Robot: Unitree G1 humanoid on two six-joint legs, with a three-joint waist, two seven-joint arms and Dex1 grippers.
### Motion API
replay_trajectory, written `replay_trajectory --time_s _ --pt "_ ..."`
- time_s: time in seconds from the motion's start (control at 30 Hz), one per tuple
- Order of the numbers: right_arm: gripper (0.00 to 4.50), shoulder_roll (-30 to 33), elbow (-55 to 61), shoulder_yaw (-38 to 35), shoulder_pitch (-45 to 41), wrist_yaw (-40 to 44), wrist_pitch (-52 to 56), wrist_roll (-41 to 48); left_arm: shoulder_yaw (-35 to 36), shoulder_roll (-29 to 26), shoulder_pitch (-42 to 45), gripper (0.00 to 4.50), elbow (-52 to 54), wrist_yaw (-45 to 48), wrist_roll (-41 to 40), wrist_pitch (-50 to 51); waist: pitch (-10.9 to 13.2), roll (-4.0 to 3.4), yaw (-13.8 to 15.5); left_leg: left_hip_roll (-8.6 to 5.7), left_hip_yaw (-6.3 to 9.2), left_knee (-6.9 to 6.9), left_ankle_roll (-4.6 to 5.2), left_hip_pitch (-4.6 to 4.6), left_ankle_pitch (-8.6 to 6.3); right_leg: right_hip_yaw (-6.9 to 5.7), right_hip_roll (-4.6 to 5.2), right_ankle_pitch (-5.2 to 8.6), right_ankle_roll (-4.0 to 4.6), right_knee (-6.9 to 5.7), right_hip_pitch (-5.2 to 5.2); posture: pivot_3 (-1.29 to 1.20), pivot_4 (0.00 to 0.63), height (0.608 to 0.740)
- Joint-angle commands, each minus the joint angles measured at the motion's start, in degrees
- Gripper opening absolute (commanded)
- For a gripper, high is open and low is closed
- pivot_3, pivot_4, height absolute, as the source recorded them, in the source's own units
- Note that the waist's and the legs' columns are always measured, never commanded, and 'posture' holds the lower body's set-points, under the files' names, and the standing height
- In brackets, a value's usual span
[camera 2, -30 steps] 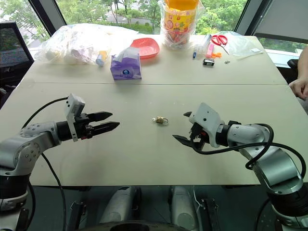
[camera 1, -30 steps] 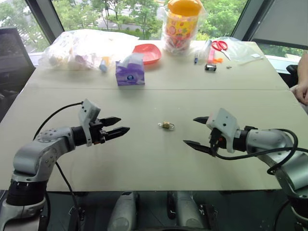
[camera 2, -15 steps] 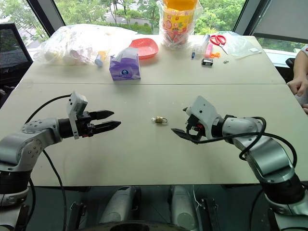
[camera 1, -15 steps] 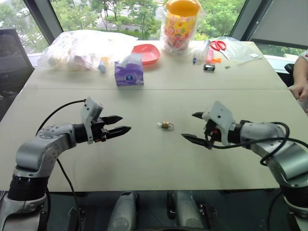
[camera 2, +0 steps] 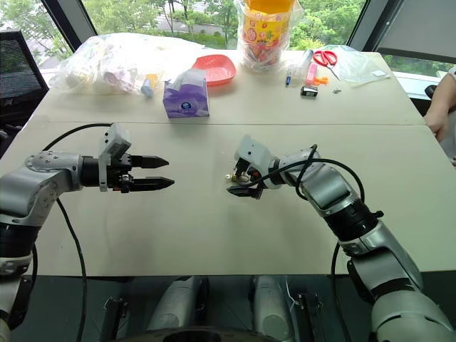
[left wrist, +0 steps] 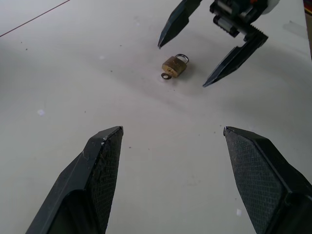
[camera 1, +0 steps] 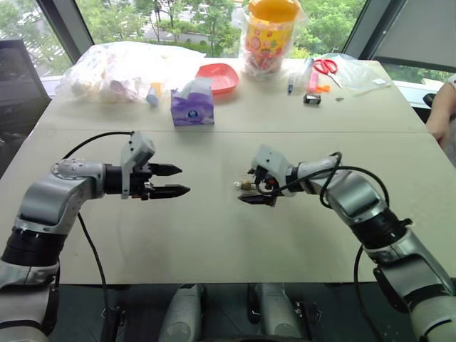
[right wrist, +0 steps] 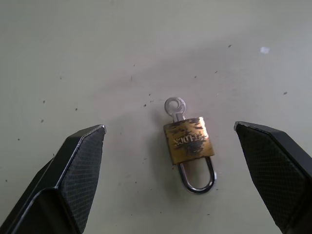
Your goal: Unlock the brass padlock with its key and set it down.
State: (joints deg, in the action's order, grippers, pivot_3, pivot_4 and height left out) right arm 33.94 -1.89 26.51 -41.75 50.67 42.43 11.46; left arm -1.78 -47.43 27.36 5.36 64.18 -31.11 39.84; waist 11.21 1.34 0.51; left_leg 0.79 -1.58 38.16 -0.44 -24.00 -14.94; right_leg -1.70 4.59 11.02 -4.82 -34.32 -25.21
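Note:
The brass padlock [right wrist: 187,139] lies flat on the beige table [camera 1: 214,235], near its middle. Its silvery shackle looks closed. The key [right wrist: 174,106] sticks out of the padlock's base, ring end outward. My right gripper [camera 1: 248,187] is open and low over the table, one finger on each side of the padlock, touching neither it nor the key. The left wrist view shows that same straddle around the padlock [left wrist: 175,66]. My left gripper [camera 1: 184,179] hovers open to the padlock's left, pointing at it, with nothing between its fingers.
At the table's far side are a purple tissue box [camera 1: 192,107], a red plate [camera 1: 219,77], a bagged yellow container [camera 1: 269,35], a filled plastic bag [camera 1: 121,71], scissors [camera 1: 325,66] and a black-and-white clip [camera 1: 311,99]. A person's arm [camera 1: 442,114] is at the right edge.
My right gripper has swung in from the right and dropped until its open fingers straddle the padlock. My left gripper has stayed in place, its wrist rolled a little.

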Motion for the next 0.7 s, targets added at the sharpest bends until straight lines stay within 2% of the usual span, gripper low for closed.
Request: replay_trajectory --time_s 0.03,0.13,0.23,0.43,0.5,0.57,0.7 --pt "4.44 -1.15 -2.63 -0.27 -2.48 1.47 -3.3 -2.31 2.35 0.45 -2.02 3.41 4.53 -1.72 -1.47 0.88 0.0 0.0 -0.15 0.0 0.0 0.0 0.0 0.0 0.0 0.0 0.0 -0.04 -0.07 -0.01 0.0 0.0 0.15 0.74" --pt "4.44 -2.06 -4.51 -0.15 -2.63 2.1 -3.89 -3.76 3.13 0.91 -3.74 3.41 5.84 -3.08 -1.68 1.34 0.0 0.0 -0.31 0.03 0.01 0.0 0.0 0.02 0.0 -0.01 -0.03 -0.04 -0.07 -0.04 -0.02 0.0 0.15 0.74" --pt "3.7 -2.47 -5.25 0.03 -2.24 2.91 -4.01 -4.69 3.3 1.18 -4.47 3.46 6.54 -3.97 -1.83 1.44 0.0 0.0 -0.38 0.03 0.01 0.0 0.0 0.08 0.0 0.0 -0.05 -0.05 -0.09 -0.14 -0.02 0.0 0.15 0.74" --pt "0.74 -3.39 -4.99 -0.34 -1.53 3.11 -4.93 -6.14 2.78 1.64 -3.72 3.46 5.53 -4.41 -1.75 1.11 -0.01 0.01 -0.44 0.03 0.01 0.04 -0.02 0.17 0.02 0.0 -0.04 -0.04 -0.07 -0.24 0.02 0.0 0.15 0.74" --pt "0.69 -3.73 -4.31 -1.2 -1.29 1.99 -7.79 -7.14 2.32 2.7 -2.58 3.46 3.76 -4.27 -1.86 0.81 -0.01 0.0 -0.52 0.03 0.0 0.04 -0.02 0.23 0.02 0.01 -0.04 -0.04 -0.06 -0.25 0.07 0.0 0.15 0.74" --pt "0.69 -3.15 -2.6 -2.09 -0.68 -0.16 -17.05 -9.73 2.06 4.4 -0.79 3.46 1.19 -4.02 -2.04 0.5 -0.01 0.01 -0.42 0.03 0.0 0.04 -0.03 0.25 0.02 0.0 -0.04 -0.04 -0.06 -0.28 0.08 0.0 0.15 0.74" --pt "0.69 -3.27 3.57 -5.9 0.16 -2.78 -24.22 -10.18 4.92 9.66 5.1 3.46 -5.38 -3.19 -7.74 4.23 -0.01 0.01 -0.29 0.0 0.0 0.08 -0.05 0.24 0.04 0.02 -0.04 -0.06 -0.12 -0.36 0.05 0.0 0.15 0.74"
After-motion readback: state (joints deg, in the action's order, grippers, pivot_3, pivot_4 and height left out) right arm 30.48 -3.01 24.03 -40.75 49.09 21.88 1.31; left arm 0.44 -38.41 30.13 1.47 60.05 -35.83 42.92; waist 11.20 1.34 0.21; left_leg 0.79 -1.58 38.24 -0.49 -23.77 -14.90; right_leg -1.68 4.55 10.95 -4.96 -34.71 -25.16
